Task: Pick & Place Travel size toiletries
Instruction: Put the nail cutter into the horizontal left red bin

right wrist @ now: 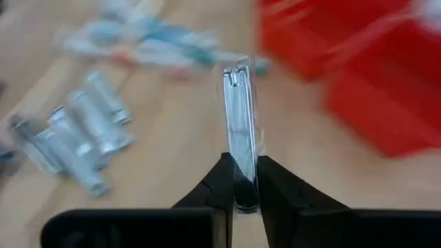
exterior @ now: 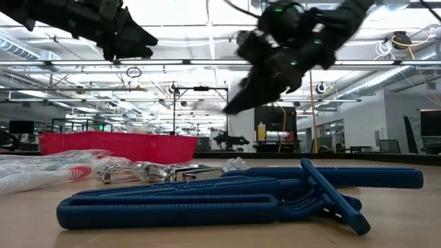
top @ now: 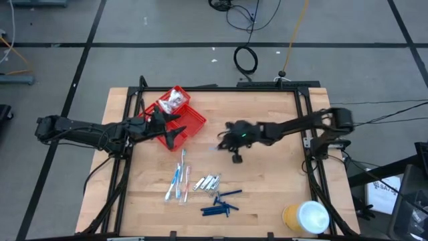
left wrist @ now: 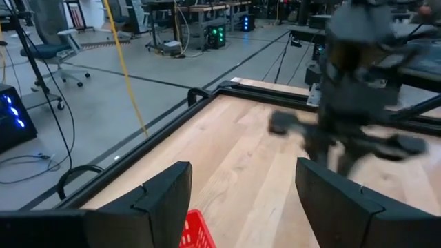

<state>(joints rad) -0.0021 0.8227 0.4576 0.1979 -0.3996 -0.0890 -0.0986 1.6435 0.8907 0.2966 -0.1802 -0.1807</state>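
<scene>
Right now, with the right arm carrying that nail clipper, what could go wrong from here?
The right gripper pinches the nail clipper only by one end, so the smooth metal could pivot or slip out mid-carry. The left gripper hangs open over the red tray, so both arms may crowd each other if the clipper goes there. A dropped clipper could scatter the other clippers and toothbrushes.
</scene>
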